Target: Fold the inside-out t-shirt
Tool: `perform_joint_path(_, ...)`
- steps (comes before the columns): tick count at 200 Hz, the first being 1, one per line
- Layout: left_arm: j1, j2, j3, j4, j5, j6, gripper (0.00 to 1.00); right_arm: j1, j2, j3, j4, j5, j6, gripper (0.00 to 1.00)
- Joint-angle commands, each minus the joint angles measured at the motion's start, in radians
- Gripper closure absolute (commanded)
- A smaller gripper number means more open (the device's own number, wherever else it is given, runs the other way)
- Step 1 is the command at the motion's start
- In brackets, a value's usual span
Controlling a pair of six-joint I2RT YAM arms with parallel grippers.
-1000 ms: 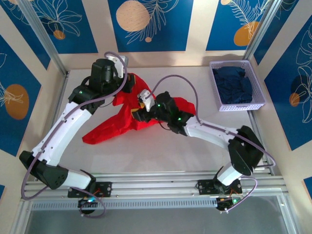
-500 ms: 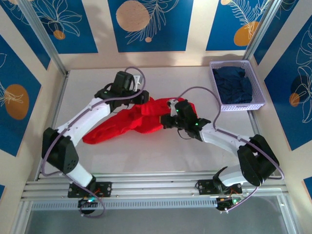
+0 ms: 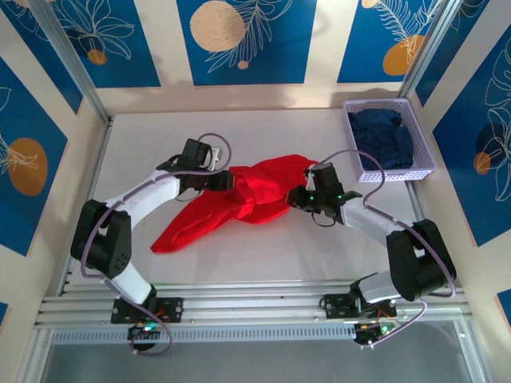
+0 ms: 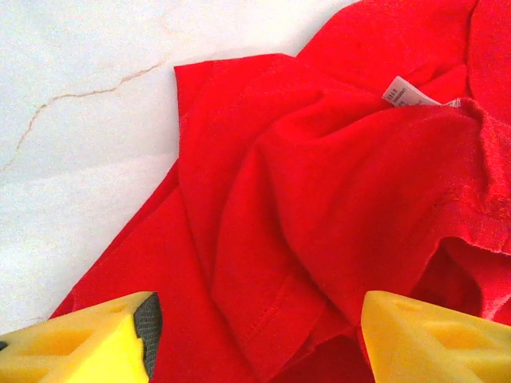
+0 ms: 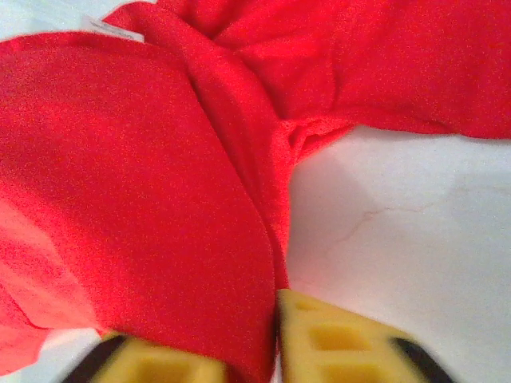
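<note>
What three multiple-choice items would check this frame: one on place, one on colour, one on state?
1. Where does the basket stand on the table?
A. far right corner
B. near left corner
C. centre

2. What colour is the garment in the basket?
A. red
B. dark blue
C. white

3. How is the left tool?
A. open over the t-shirt
B. shut on the t-shirt
C. shut on the basket

Key:
1 A, the basket sits by the table's far right edge.
2 B, dark blue cloth lies in it.
3 A, its yellow fingers stand wide apart above the red cloth.
</note>
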Motion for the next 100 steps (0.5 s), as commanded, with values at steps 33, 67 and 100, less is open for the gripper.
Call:
perform_joint_path(33,0.011,-0.11,-0.05,-0.005,-0.04,0.001,0.31,0.25,-0.112,0.07,-0.137,0.464,-0.238,0.48)
perform_joint_path(67,0.024,-0.163,-0.092,-0.008,-0.06,-0.01,0.31,0.41,-0.081,0.073,-0.088,0.582,-0.302,0.46)
perform_joint_path(100,0.027,-0.181,-0.101,-0.021,-0.065,-0.01,0.3,0.486,0.024,0.128,-0.091,0.695,-0.328,0.46)
